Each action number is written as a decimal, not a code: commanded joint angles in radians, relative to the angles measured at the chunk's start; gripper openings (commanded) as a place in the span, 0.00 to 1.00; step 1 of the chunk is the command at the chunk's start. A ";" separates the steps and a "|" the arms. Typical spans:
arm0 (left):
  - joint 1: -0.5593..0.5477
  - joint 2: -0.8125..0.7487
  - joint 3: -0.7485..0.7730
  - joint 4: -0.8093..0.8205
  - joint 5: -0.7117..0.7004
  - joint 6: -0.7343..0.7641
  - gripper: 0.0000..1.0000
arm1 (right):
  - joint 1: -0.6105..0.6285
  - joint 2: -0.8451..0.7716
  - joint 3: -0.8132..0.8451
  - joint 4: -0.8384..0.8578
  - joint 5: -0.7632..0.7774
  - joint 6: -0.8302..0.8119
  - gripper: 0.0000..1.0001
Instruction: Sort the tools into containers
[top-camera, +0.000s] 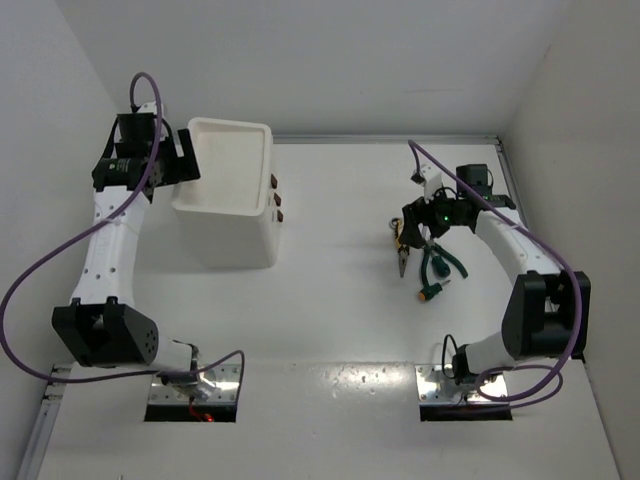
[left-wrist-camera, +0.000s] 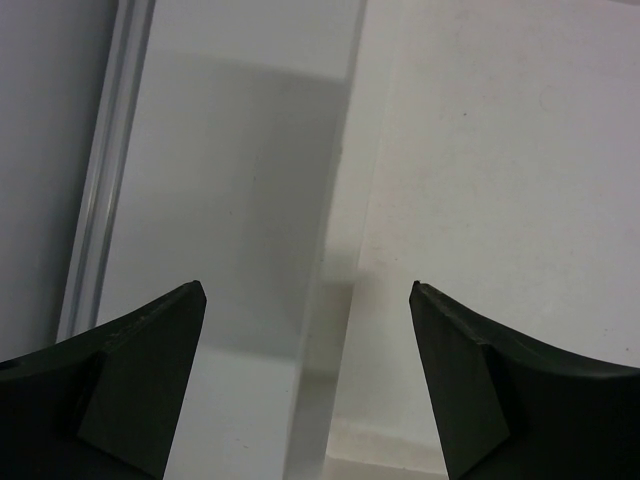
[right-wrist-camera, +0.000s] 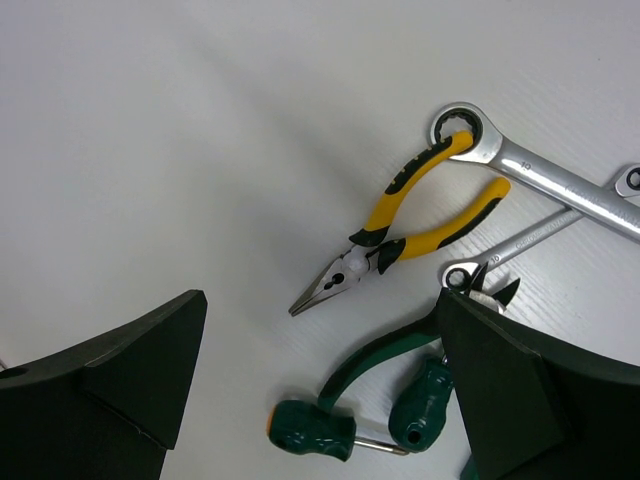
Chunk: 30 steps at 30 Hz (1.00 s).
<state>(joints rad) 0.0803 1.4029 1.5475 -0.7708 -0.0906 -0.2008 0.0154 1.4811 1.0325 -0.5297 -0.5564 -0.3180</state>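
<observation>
Tools (top-camera: 425, 262) lie heaped on the counter (top-camera: 340, 310) at three o'clock, all unsorted; the white bin (top-camera: 235, 240) at ten o'clock looks empty. Right pincer (right-wrist-camera: 322, 295) hangs wide open, empty, above them; left pincer (left-wrist-camera: 305, 290) gapes empty beside the bin.

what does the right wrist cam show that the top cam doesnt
Only the right wrist view: two crossed silver wrenches lying beside the other tools. Only the top view: the white bin, with the left gripper at its left rim. Both: the yellow-handled pliers, the green-handled tools and the open right gripper above them.
</observation>
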 joint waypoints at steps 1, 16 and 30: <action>0.009 0.010 -0.015 0.007 0.044 0.000 0.89 | -0.005 -0.001 0.037 0.025 -0.027 -0.003 0.98; 0.064 0.061 -0.069 0.007 0.063 -0.019 0.73 | -0.014 0.008 0.037 0.025 -0.036 0.007 0.98; 0.064 0.080 -0.043 0.007 0.138 0.083 0.00 | 0.004 0.037 0.035 0.131 -0.207 0.016 0.83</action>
<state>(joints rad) 0.1230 1.4597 1.4994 -0.7441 0.0917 -0.1276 0.0097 1.5127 1.0370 -0.5007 -0.6285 -0.3061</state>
